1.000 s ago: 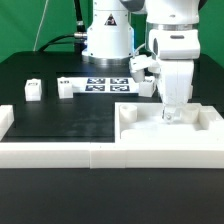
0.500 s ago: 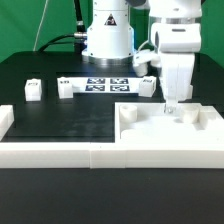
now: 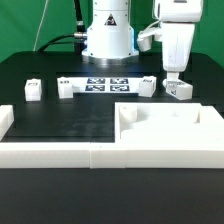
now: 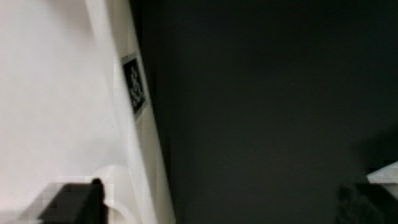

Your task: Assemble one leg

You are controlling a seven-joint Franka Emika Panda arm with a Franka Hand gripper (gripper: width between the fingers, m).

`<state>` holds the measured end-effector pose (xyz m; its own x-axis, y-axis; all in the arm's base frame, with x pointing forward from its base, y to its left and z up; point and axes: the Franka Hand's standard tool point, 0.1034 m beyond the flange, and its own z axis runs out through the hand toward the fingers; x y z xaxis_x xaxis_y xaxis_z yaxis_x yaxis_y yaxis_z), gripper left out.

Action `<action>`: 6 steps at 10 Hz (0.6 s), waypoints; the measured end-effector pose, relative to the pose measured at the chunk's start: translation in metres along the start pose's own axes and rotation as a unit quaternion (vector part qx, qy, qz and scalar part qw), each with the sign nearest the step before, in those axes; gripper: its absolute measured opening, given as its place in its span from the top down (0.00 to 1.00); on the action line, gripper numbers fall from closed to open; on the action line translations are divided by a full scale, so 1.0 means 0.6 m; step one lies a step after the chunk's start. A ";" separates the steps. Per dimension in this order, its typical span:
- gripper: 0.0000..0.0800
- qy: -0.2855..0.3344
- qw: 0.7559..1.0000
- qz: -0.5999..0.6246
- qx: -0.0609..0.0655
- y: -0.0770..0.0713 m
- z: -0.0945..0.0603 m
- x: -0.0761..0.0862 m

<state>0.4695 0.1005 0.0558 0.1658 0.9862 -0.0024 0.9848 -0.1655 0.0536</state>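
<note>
Several white legs with tags stand on the black table in the exterior view: one (image 3: 32,90) at the left, one (image 3: 67,87) beside it, one (image 3: 144,85) by the marker board, and one (image 3: 178,90) at the right. My gripper (image 3: 172,78) hangs just above that rightmost leg, with its fingers hard to make out there. In the wrist view the gripper (image 4: 222,200) is open wide, with dark table between the fingers. A white piece with a tag (image 4: 132,85) lies close to one finger (image 4: 71,203) and is not gripped.
The marker board (image 3: 105,84) lies in front of the robot base. The large flat white panel (image 3: 170,128) sits at the front right. A low white wall (image 3: 50,152) runs along the table's front edge and up its left side.
The gripper has risen from the large white panel and moved back. The rightmost leg, hidden behind the arm before, now shows under it.
</note>
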 end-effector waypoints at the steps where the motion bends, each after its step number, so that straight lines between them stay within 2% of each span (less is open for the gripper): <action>1: 0.19 0.000 1.000 0.000 0.000 0.000 0.000 0.000; 4: 0.19 0.000 0.990 0.141 0.006 -0.008 0.005 0.004; 6: 0.19 0.000 0.960 0.281 0.014 -0.032 0.008 0.016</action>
<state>0.4523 0.1133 0.0502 0.6706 0.7416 0.0183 0.7413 -0.6709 0.0198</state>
